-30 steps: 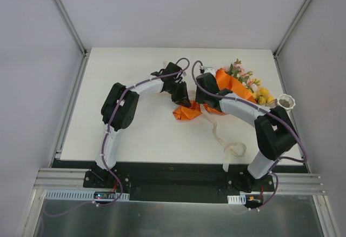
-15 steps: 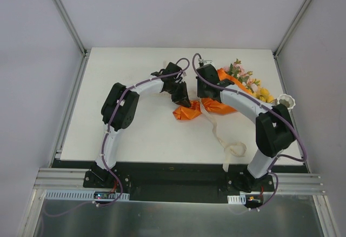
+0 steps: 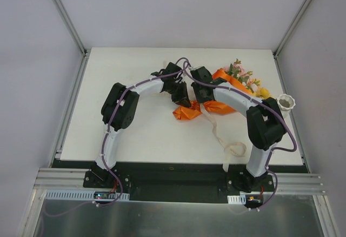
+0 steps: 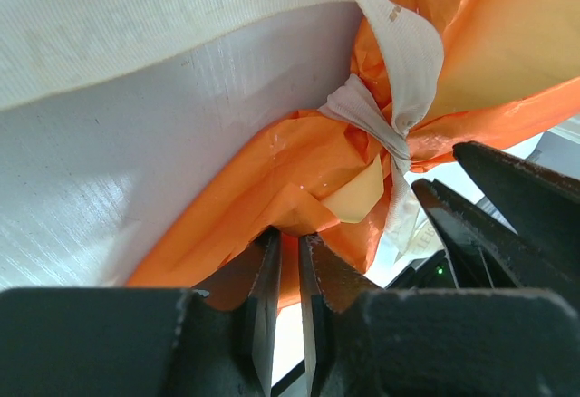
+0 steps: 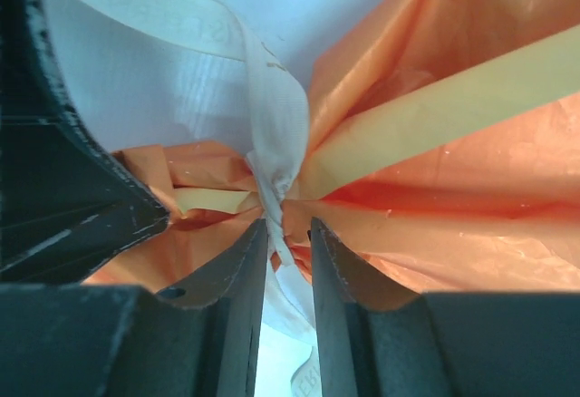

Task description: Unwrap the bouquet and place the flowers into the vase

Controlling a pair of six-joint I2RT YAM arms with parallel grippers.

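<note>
Evidently the left gripper (image 4: 288,234) pinches the orange paper (image 4: 272,166) to anchor the bouquet (image 3: 230,85), lying centre-right. The right gripper (image 5: 288,227), narrowly parted, straddles the ribbon knot (image 5: 272,188) — the vase (image 3: 286,103) stands far right.

Colours we observe on the white table (image 3: 135,134).
Paper (image 4: 299,170) bright orange with pale yellow folds; ribbon (image 4: 372,111) cream, faintly lettered; roses (image 3: 256,82) yellow and pink, leaves (image 3: 234,71) green; vase (image 3: 285,103) plain white; arms (image 3: 146,88) black and white.

Nothing here is readable. Faint pale lettering runs along the cream ribbon (image 4: 136,25) above my left claw (image 4: 288,238) and above my right claw (image 5: 288,234), too washed-out to make out.
</note>
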